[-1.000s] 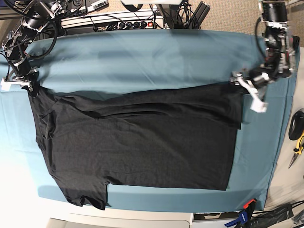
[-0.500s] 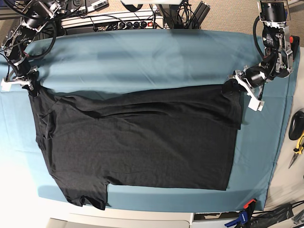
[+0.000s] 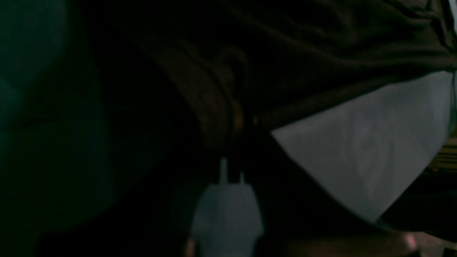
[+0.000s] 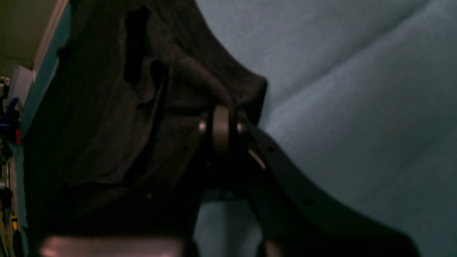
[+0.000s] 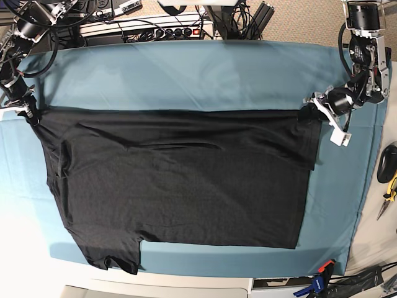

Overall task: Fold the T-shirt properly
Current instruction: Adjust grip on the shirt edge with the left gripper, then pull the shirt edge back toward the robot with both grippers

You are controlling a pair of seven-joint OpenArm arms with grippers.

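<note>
While both fingers pinch the T-shirt [image 5: 180, 180] far corners, teal cloth [image 5: 186, 74] bare beyond.

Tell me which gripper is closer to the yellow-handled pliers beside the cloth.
Left. The left gripper pinches the T-shirt corner just up-table from the yellow-handled pliers; the right gripper holds the opposite corner, across the teal cloth.

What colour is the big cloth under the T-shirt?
The cloth is teal, plain, clearest in the base view.
</note>
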